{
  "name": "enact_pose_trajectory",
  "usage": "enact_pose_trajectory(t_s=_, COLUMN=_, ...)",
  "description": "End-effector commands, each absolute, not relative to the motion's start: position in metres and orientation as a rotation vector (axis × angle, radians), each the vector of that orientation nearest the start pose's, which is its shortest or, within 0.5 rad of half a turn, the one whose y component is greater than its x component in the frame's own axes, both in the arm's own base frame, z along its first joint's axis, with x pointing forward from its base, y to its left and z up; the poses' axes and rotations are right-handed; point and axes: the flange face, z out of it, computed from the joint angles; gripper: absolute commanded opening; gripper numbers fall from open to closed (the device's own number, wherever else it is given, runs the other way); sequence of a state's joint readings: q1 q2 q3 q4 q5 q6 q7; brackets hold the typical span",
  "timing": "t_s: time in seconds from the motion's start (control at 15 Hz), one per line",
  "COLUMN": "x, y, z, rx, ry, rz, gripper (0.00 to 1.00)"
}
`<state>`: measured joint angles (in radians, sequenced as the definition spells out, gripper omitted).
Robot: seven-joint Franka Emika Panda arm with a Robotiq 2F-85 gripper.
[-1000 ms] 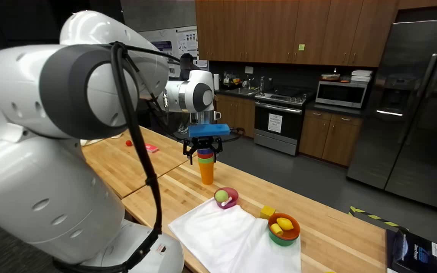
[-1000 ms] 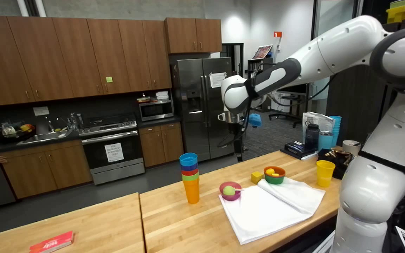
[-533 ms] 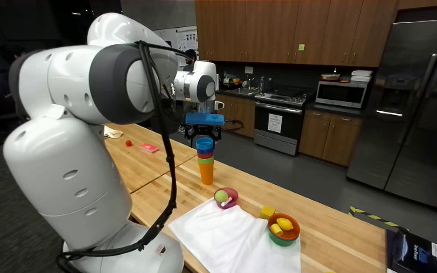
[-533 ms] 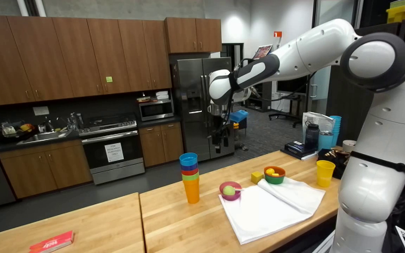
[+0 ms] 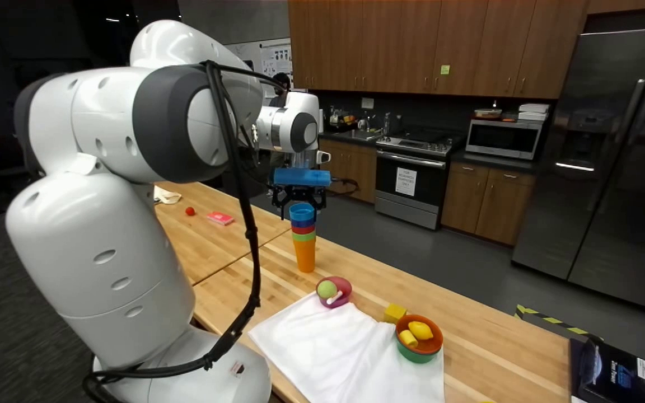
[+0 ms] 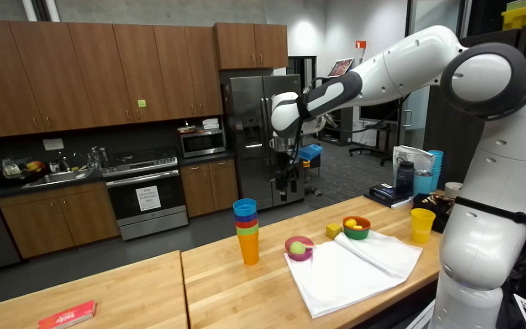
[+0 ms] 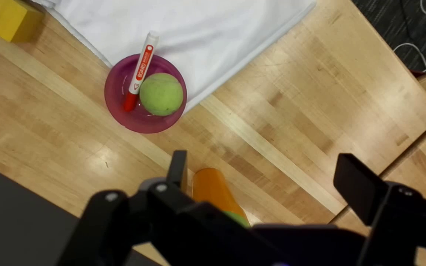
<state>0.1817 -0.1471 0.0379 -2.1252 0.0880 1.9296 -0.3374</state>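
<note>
black metal robot fingers [image 7: 359, 188] hang spread apart near a stack of multicoloured plastic cups [image 6: 247, 237], upright on the pale wooden table [image 6: 263, 297] near a round purple plastic bowl [image 7: 142, 123] holding a yellow-green ball [image 7: 161, 94].

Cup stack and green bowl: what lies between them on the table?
The magenta bowl, nearer the cup stack, then part of the white cloth and the yellow block, in both exterior views.

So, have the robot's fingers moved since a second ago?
Yes. In an exterior view, the fingers have shifted left in the picture, from beyond the right edge of the fridge to in front of it.
</note>
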Motion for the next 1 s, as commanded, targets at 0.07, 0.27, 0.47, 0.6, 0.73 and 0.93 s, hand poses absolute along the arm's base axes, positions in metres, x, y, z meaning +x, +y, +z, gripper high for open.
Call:
enact_pose_trajectory(t_s=0.07, x=0.490, y=0.116, z=0.471, rx=-2.958, ry=-0.792, rz=0.069, gripper=1.00)
enact_pose_trajectory(t_s=0.27, x=0.492, y=0.118, z=0.470, rx=-2.967, ry=-0.748, rz=0.067, gripper=1.00)
enact_pose_trajectory(t_s=0.47, x=0.501, y=0.121, z=0.467, rx=-3.042, ry=-0.490, rz=-0.016, gripper=1.00)
enact_pose_trajectory(t_s=0.6, x=0.509, y=0.124, z=0.465, rx=-3.065, ry=-0.327, rz=-0.080, gripper=1.00)
enact_pose_trajectory(t_s=0.73, x=0.520, y=0.123, z=0.460, rx=-3.089, ry=-0.154, rz=-0.112, gripper=1.00)
enact_pose_trajectory(t_s=0.93, x=0.530, y=0.123, z=0.450, rx=-3.144, ry=0.084, rz=-0.173, gripper=1.00)
